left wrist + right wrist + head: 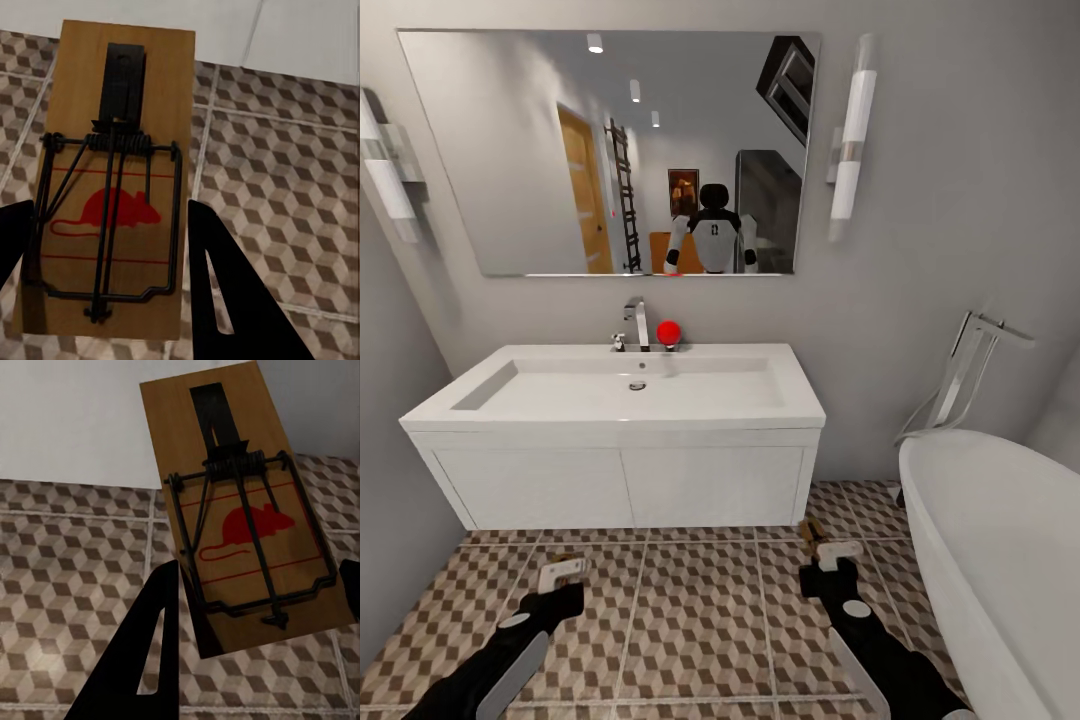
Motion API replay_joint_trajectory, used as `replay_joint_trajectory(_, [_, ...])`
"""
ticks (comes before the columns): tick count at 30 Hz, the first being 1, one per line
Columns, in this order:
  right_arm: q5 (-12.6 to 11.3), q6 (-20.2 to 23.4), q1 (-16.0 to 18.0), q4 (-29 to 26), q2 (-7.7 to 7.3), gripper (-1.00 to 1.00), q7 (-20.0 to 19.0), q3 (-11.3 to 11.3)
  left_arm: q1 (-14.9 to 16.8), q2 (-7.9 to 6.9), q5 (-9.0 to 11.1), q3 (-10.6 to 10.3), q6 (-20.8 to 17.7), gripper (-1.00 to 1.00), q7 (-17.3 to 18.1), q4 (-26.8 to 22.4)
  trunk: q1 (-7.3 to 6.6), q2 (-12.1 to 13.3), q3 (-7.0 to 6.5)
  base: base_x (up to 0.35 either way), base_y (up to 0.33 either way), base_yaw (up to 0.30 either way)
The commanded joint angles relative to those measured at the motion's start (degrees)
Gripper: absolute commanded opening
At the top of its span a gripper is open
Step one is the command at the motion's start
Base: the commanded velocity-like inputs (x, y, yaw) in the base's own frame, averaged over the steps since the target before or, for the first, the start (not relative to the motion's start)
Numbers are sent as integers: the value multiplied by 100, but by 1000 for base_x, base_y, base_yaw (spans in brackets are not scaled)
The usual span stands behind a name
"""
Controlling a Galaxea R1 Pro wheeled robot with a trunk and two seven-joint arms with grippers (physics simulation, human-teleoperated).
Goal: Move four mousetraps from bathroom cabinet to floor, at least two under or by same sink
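The white sink on its drawer unit hangs on the wall straight ahead, above the cube-patterned bathroom floor. My left gripper hovers low over the tiles in front of the unit, shut on a wooden mousetrap with a red mouse print and black wire. Further right, my right gripper is shut on a second mousetrap, whose brown edge pokes out beyond the fingers toward the unit's right corner. The cabinet is in view.
A white bathtub with a chrome floor tap stands at the right. Grey walls close in at the left and behind. A mirror above the basin reflects the robot. A faucet and a red ball sit on the basin's back edge.
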State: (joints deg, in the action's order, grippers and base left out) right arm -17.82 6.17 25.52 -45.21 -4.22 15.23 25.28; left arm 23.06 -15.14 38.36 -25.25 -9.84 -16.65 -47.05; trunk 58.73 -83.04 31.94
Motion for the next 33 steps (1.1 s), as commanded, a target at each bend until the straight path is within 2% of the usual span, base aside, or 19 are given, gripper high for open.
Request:
replay_joint_trajectory(1, [-46,25,6,-17,-9,-100,49,36,5,-10,23,-35,-21,-100,-63,-23,0,-4,6,0,0,0])
replay_joint_trajectory(21, [-46,25,6,-78,-18,-100,59,21,5,1,23,-59,-27,-100,-59,-75,0,-4,6,0,0,0])
replay_joint_trajectory(33, [-46,28,6,-81,-10,-100,59,26,5,15,23,-65,-30,-100,-57,-76,264,-485,237,0,0,0])
